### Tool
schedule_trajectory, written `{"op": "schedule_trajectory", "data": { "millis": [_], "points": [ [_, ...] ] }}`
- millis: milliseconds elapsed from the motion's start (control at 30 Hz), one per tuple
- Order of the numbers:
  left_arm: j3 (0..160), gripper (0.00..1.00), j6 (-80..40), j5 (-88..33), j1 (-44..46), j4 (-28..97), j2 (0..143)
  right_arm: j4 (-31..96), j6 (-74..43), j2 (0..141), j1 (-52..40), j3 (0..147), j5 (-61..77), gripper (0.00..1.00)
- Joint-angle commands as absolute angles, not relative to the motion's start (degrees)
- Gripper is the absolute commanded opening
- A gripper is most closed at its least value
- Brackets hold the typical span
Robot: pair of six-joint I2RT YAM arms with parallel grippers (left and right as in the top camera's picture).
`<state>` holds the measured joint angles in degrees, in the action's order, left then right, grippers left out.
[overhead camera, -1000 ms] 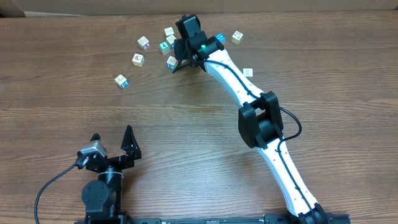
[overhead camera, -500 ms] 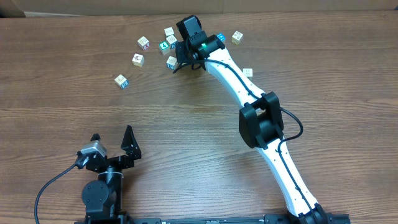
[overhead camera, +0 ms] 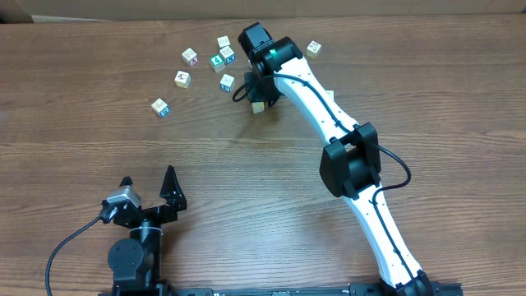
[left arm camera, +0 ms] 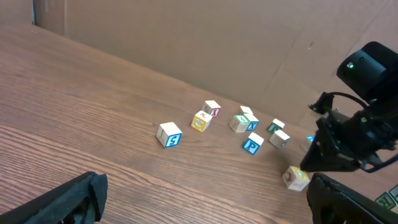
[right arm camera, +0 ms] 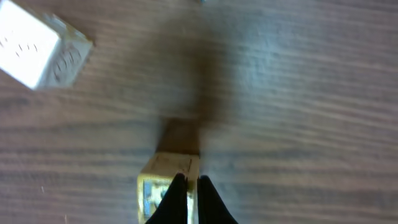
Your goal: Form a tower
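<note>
No tower is in view; every cube I see lies singly on the table. My right gripper (overhead camera: 256, 96) is shut, its fingertips (right arm camera: 179, 186) pressed together against the top edge of a pale yellowish cube (overhead camera: 259, 106) with a blue picture face (right arm camera: 151, 193). Nothing sits between the fingers. The left wrist view shows that cube (left arm camera: 296, 178) on the table below the right gripper (left arm camera: 313, 163). My left gripper (overhead camera: 152, 191) rests open at the near left, far from all cubes, with its fingers (left arm camera: 76, 199) spread wide.
Several loose picture cubes lie scattered at the far side: one (overhead camera: 160, 107) furthest left, one (overhead camera: 182, 79), one (overhead camera: 190, 56), a cluster around (overhead camera: 223, 57), and one (overhead camera: 313, 48) right of the arm. A white cube (right arm camera: 37, 53) lies near the right gripper.
The right gripper has moved out of the cube cluster, to the right and toward me. A pale cube now shows at its tips. The left arm has not moved.
</note>
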<state>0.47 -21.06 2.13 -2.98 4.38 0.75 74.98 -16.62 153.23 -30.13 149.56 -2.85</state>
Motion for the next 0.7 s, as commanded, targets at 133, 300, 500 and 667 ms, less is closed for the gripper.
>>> {"op": "schedule_trajectory", "data": {
  "millis": [133,300,500,667],
  "points": [
    [0.3,0.99,-21.4,1.8,-2.8,4.3,0.3,76.6,-16.3,148.6,-30.0,149.3,-2.7,0.23],
    [0.3,0.99,-21.4,1.8,-2.8,4.3,0.3,76.6,-16.3,147.9,-30.0,149.3,-2.7,0.55],
    [0.3,1.00,-21.4,1.8,-2.8,4.3,0.3,77.0,-16.3,148.9,-30.7,149.2,-2.7,0.63],
    [0.3,1.00,-21.4,1.8,-2.8,4.3,0.3,76.4,-16.3,149.2,-32.1,149.2,-2.9,0.62]
  ]
}}
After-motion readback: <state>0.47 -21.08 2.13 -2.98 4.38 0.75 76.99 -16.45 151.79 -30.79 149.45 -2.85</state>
